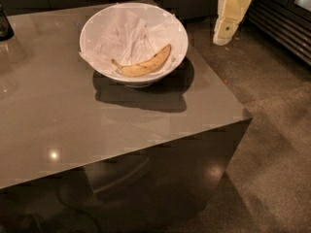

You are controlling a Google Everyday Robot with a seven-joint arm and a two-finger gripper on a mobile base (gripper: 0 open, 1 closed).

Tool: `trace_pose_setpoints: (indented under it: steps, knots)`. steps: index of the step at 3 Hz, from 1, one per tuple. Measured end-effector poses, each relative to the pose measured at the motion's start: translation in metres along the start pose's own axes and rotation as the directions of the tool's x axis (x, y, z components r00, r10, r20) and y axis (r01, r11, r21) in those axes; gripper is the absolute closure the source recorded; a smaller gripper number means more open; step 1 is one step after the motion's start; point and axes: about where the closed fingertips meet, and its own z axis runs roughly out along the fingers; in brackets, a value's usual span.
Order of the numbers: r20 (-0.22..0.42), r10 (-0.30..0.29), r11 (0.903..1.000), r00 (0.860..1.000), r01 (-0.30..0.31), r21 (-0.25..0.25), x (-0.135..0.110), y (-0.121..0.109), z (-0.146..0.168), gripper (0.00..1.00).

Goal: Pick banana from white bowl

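A yellow banana (145, 65) with brown speckles lies in the near part of the wide white bowl (97, 23), on crumpled white paper. The bowl stands toward the far right of a glossy grey table (73, 120). My cream-white gripper (224, 36) hangs at the top right, beyond the table's right edge and over the floor. It is to the right of the bowl and apart from it, holding nothing that I can see.
A dark object (5, 23) stands at the table's far left edge. Dark cabinets run along the back. A dark slatted unit (286, 28) stands at the far right. Speckled floor (272, 144) lies to the right of the table.
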Motion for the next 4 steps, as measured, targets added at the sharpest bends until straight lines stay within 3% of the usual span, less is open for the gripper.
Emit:
trace_pose_setpoints:
  steps: [2, 3, 4]
  knots:
    - [-0.015, -0.098, 0.9952, 0.995, 0.098, 0.004, -0.025, -0.026, 0.013, 0.00]
    - [-0.004, -0.098, 0.9949, 0.995, 0.098, 0.027, -0.029, -0.031, 0.013, 0.00]
    - [0.035, -0.139, 0.9902, 0.990, 0.140, -0.006, -0.049, -0.037, 0.031, 0.00]
